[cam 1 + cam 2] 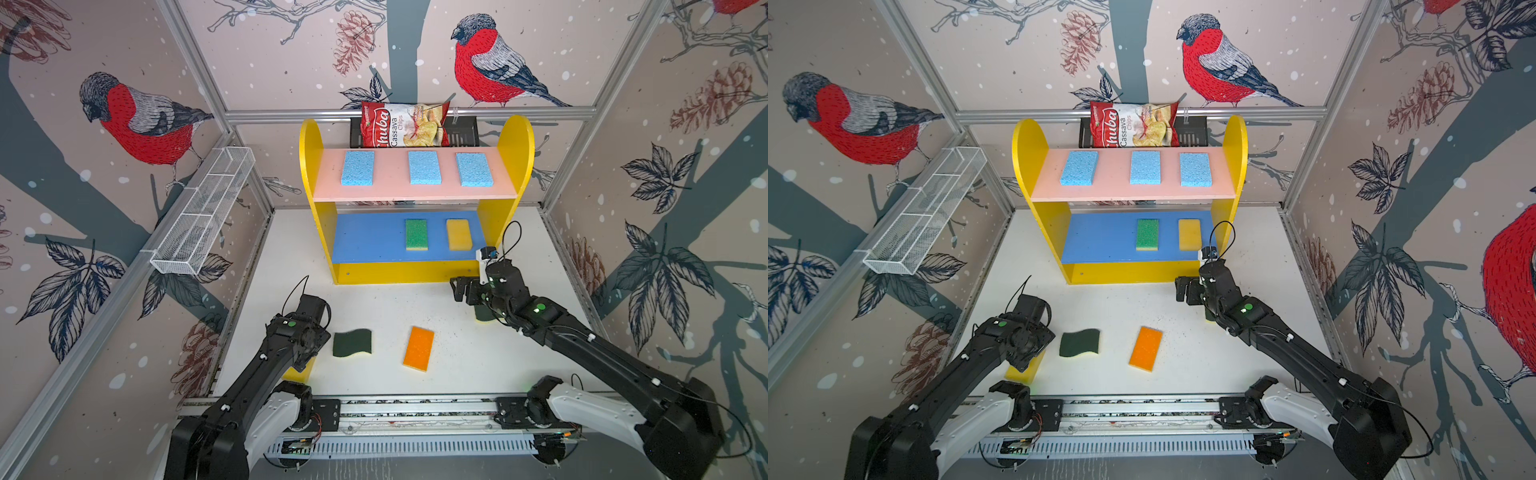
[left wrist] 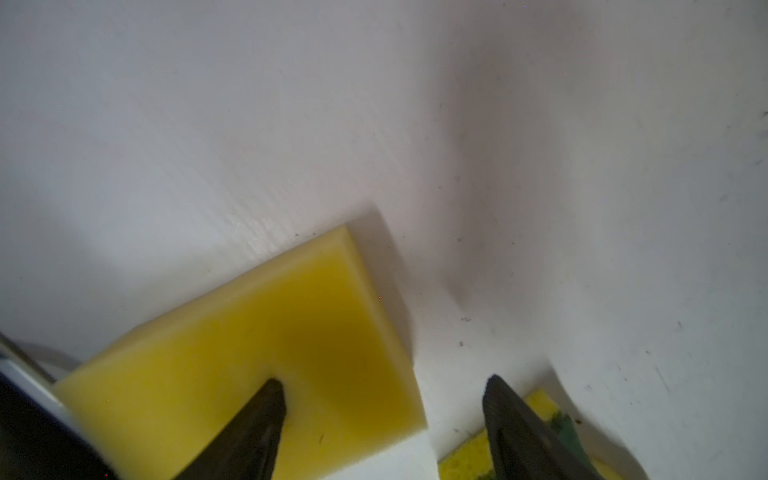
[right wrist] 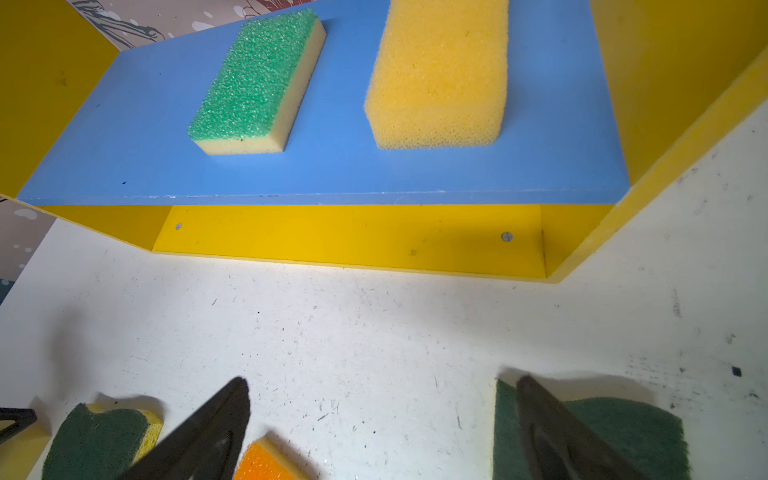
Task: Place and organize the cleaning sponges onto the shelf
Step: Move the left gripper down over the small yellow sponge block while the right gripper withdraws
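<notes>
**While the left fingers bracket only one edge of a yellow sponge, four sponges lie off the shelf**

At the lower left of both top views the left gripper [image 2: 382, 380] hangs over the yellow sponge [image 2: 266, 353], close to the worktop's [image 1: 478, 365] front edge. Its fingers [image 2: 253, 419] stand apart and grip nothing. One is over the sponge's top face. The other is past the side that faces the wavy sponge [image 1: 352, 343], above the narrow gap between the two. The arm hides most of the yellow sponge from above, so I cannot tell its long axis. The grasp looks off-centre, and shifting away from the wavy sponge would probably bring the whole width between the fingers.

The right gripper [image 3: 382, 386] is spread wide and empty, just before the lower right front of the shelf [image 1: 311, 166]. A dark-green sponge [image 3: 615, 432] lies under one of its fingers. The orange sponge [image 1: 419, 348] lies between the arms, its long axis pointing roughly at the shelf.

Three blue sponges [image 1: 357, 168] fill the pink board [image 1: 390, 191]. The blue board [image 1: 365, 239] is bare on its left half, beside the green sponge [image 1: 416, 235].
</notes>
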Controlling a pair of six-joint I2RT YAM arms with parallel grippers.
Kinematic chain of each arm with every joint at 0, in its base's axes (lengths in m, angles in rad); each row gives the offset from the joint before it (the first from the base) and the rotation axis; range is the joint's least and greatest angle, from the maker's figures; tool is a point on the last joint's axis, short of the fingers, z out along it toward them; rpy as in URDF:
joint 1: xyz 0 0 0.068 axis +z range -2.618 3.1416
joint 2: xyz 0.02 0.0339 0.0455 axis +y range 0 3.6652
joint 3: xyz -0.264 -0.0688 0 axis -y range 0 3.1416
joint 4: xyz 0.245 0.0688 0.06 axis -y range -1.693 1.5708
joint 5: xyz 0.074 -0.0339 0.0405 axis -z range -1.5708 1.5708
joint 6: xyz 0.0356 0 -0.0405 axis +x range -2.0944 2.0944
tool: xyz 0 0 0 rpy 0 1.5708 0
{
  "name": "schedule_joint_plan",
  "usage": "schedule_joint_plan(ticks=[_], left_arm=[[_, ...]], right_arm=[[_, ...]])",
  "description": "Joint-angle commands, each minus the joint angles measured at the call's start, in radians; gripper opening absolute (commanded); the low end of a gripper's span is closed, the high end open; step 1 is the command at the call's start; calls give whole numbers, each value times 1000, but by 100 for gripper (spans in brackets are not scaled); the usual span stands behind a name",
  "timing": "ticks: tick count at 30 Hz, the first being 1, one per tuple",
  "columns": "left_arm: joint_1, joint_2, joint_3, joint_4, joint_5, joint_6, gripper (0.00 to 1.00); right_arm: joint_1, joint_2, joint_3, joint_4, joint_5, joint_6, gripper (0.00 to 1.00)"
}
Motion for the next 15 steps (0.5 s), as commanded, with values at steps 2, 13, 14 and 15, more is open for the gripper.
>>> schedule_joint_plan(ticks=[2, 13, 14, 15], left_arm=[[17, 17, -15, 92, 19, 15, 73], [65, 120, 57, 260, 39, 73, 70], [67, 132, 66, 268, 41, 82, 70], [71, 140, 73, 278, 43, 89, 70]], right_arm=[[-11, 6, 6, 13, -15, 7, 100], [-22, 18, 5, 13, -17, 8, 100], [-25, 18, 4, 11, -16, 8, 99], [-26, 18, 3, 12, -16, 8, 99]])
